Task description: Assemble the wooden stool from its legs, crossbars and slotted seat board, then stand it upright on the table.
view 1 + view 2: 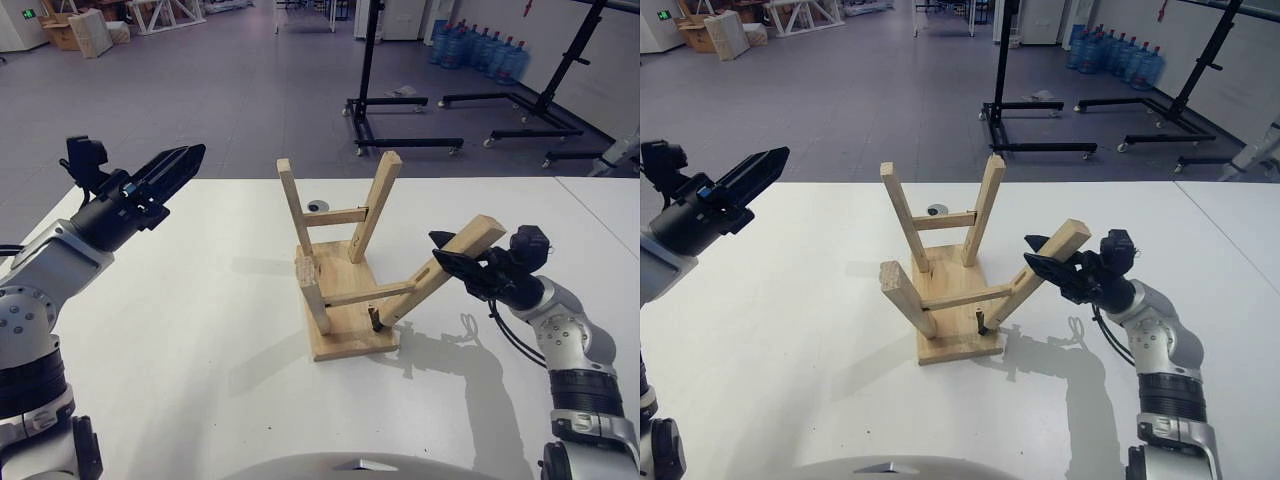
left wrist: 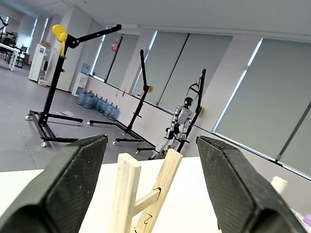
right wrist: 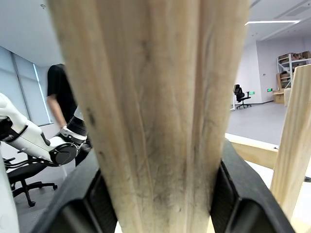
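Note:
The wooden stool lies upside down mid-table, its slotted seat board (image 1: 350,335) flat on the white surface. Two far legs (image 1: 294,205) (image 1: 376,205) stand up joined by a crossbar (image 1: 338,216). A near left leg (image 1: 312,288) stands at the board's front corner, and a crossbar (image 1: 368,293) runs from it to a tilted leg (image 1: 443,268) leaning out to the right. My right gripper (image 1: 452,258) is shut on that tilted leg (image 3: 155,121) near its upper end. My left gripper (image 1: 172,172) hovers open above the table's far left, pointing at the stool; its fingers (image 2: 73,184) frame the far legs (image 2: 146,194).
A small round grey disc (image 1: 317,206) lies on the table behind the stool. A dark slot shows in the board near the tilted leg's foot. Black wheeled stands (image 1: 400,100) and water bottles (image 1: 480,50) are on the floor beyond the table.

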You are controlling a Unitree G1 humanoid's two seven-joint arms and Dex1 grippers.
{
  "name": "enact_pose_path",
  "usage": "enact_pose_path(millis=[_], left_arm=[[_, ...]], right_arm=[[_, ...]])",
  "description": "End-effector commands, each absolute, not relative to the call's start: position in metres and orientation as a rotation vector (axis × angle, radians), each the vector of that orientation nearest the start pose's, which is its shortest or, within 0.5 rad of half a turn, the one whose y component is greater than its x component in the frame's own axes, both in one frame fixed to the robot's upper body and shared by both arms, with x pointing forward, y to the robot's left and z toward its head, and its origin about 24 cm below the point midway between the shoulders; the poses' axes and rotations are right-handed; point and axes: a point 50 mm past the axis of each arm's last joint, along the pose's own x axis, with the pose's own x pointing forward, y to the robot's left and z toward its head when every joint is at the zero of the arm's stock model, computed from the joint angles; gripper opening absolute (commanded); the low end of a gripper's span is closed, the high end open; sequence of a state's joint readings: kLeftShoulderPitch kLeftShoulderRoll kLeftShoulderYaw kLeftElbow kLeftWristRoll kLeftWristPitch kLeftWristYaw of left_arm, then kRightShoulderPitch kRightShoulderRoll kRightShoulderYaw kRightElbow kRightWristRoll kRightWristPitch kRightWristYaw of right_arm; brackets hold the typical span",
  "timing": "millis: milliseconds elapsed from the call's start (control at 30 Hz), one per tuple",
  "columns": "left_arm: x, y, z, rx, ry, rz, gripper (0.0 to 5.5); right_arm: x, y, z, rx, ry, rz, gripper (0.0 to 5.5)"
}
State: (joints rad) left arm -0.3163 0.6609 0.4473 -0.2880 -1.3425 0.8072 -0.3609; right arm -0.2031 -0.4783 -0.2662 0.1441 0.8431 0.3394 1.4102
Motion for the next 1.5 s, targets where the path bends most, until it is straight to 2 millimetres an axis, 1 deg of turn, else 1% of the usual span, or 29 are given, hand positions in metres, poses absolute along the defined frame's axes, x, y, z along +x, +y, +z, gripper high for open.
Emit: enact_pose_path(millis=[33, 100, 167, 400, 533, 1067, 1300, 1500], left_arm=[[0.252, 0.227, 0.226, -0.454, -0.090, -0.768, 3.35], [0.252, 0.225, 0.223, -0.455, -0.087, -0.770, 3.35], [0.252, 0.223, 0.221, -0.458, -0.084, -0.772, 3.35], [0.252, 0.218, 0.216, -0.469, -0.090, -0.771, 3.35], [0.251, 0.217, 0.216, -0.473, -0.095, -0.774, 3.35], [0.250, 0.215, 0.213, -0.471, -0.092, -0.791, 3.35], [0.250, 0.213, 0.213, -0.473, -0.093, -0.797, 3.35], [0.249, 0.212, 0.212, -0.474, -0.093, -0.800, 3.35]], right_arm=[[0.249, -0.208, 0.107, 0.412, -0.257, 1.246, 2.06], [0.246, -0.197, 0.104, 0.410, -0.262, 1.250, 2.06], [0.245, -0.191, 0.105, 0.394, -0.270, 1.249, 2.06], [0.250, -0.185, 0.119, 0.289, -0.329, 1.244, 2.06], [0.252, -0.185, 0.125, 0.297, -0.348, 1.244, 2.06], [0.246, -0.182, 0.119, 0.285, -0.297, 1.309, 2.06], [0.252, -0.185, 0.125, 0.245, -0.322, 1.285, 2.06], [0.251, -0.186, 0.122, 0.233, -0.310, 1.288, 2.06]])
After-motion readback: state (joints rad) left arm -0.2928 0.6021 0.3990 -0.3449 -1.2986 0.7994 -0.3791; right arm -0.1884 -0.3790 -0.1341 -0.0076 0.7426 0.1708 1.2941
